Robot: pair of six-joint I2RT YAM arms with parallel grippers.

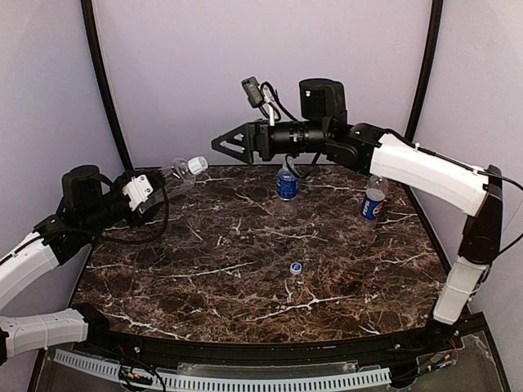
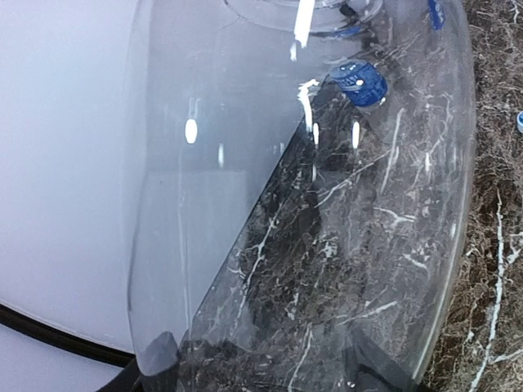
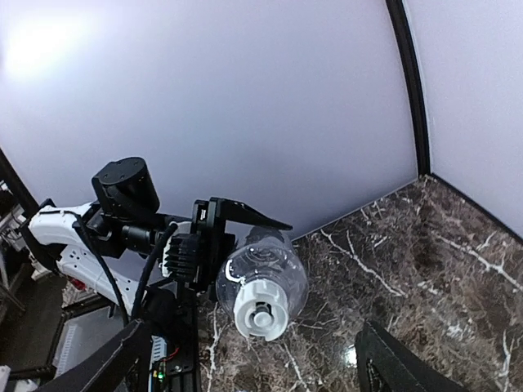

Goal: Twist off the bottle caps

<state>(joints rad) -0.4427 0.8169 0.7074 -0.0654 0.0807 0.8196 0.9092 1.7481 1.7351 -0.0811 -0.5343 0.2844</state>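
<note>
My left gripper (image 1: pixel 166 182) is shut on the unlabelled clear bottle (image 1: pixel 178 174), holding it in the air on its side above the table's left rear. The bottle's white cap (image 1: pixel 197 164) points right. My right gripper (image 1: pixel 219 144) hangs open a short way to the right of that cap and clear of it. In the right wrist view the white cap (image 3: pixel 261 308) faces me between my open fingers (image 3: pixel 110 366). The clear bottle (image 2: pixel 245 204) fills the left wrist view. A blue-label bottle (image 1: pixel 287 183) and a Pepsi bottle (image 1: pixel 373 199) stand at the back. A loose blue cap (image 1: pixel 296 267) lies mid-table.
The marble table (image 1: pixel 204 286) is bordered by pale walls with black corner posts (image 1: pixel 105 82). The right arm (image 1: pixel 425 171) stretches across above the back of the table, over the standing bottles.
</note>
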